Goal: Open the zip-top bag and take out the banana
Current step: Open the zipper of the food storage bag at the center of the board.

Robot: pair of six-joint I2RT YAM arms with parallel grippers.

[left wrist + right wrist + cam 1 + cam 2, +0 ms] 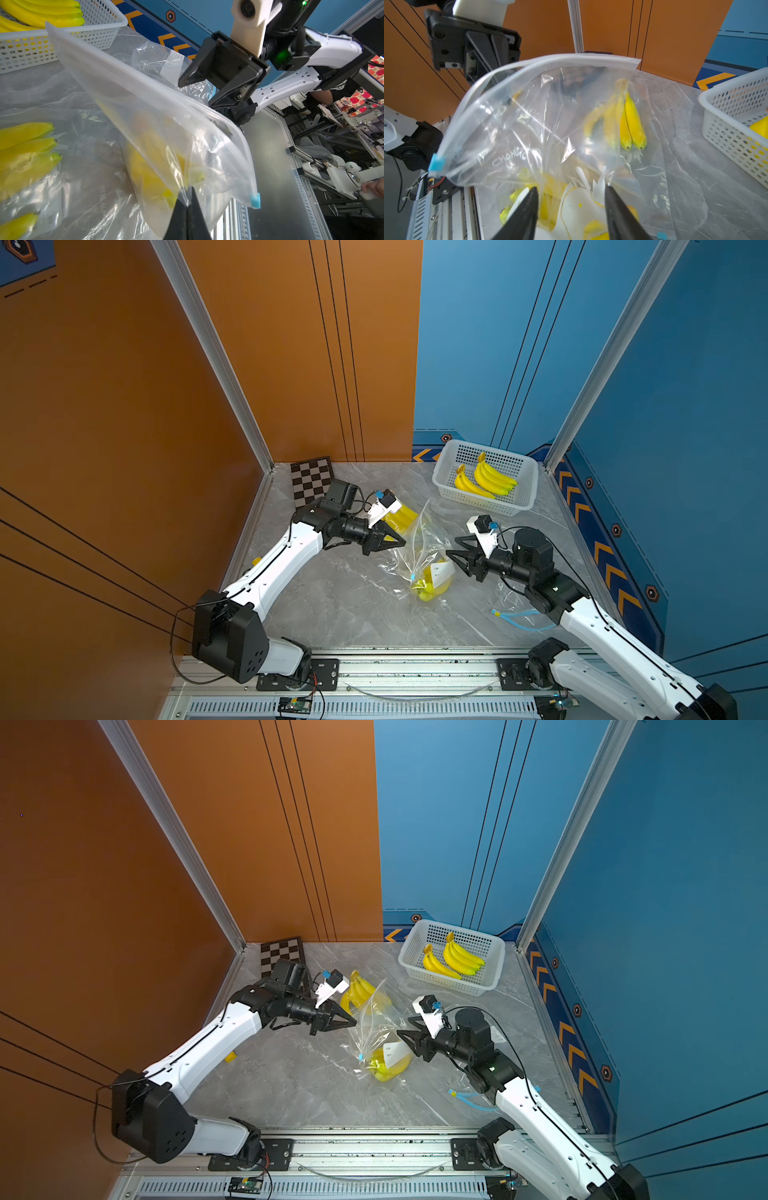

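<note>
At centre in both top views, zip-top bag: upper part held off the table, banana low inside.
Left gripper: clenched on a fold of bag film.
Right gripper: released, jaws straddling the film (contact unclear).
Risk: slick film could slip from that one pinch, collapsing the mouth.
Hidden: how far the zip seal is parted.

Four banana bunches, one basket, one checkerboard, two grippers, the left gripper and the right gripper, one lifted zip-top bag, and at least two other bags.
</note>
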